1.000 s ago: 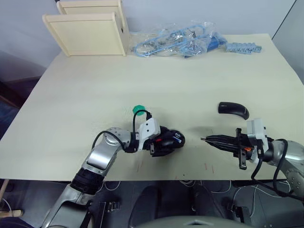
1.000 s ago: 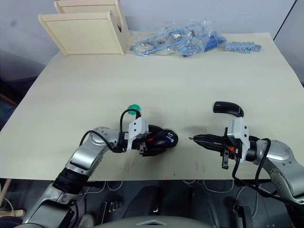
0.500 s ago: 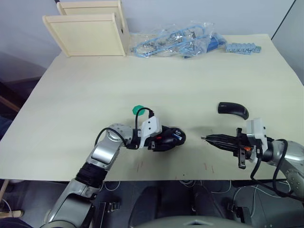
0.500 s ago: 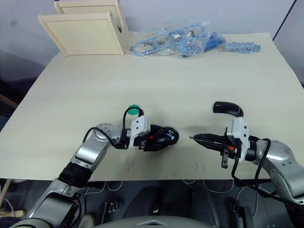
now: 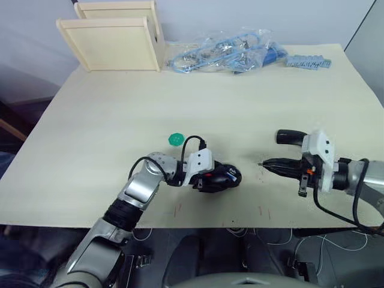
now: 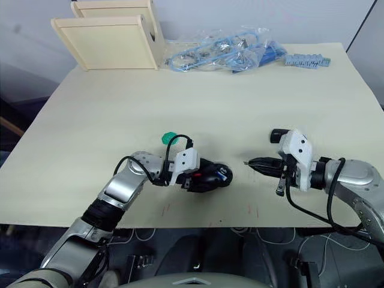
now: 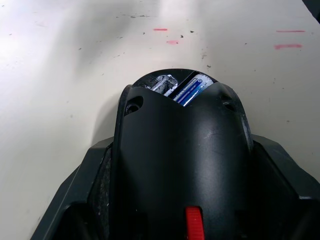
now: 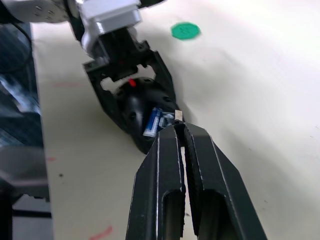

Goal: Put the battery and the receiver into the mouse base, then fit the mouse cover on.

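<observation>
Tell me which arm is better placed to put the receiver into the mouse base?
Right. The right pincer pinches what looks like the receiver, tip aimed at the mouse base. The left pincer is busy clamping that base, where the battery already lies.

Looks to us like a lab or robot test bench: plain cream worktable (image 5: 198, 96) with red marker ticks (image 5: 264, 211) near its lower edge, light wooden boxes (image 5: 114, 37) at upper left, clear bags of blue parts (image 5: 225, 54) at top centre, bare grey-white wall (image 5: 252, 15) behind.
</observation>
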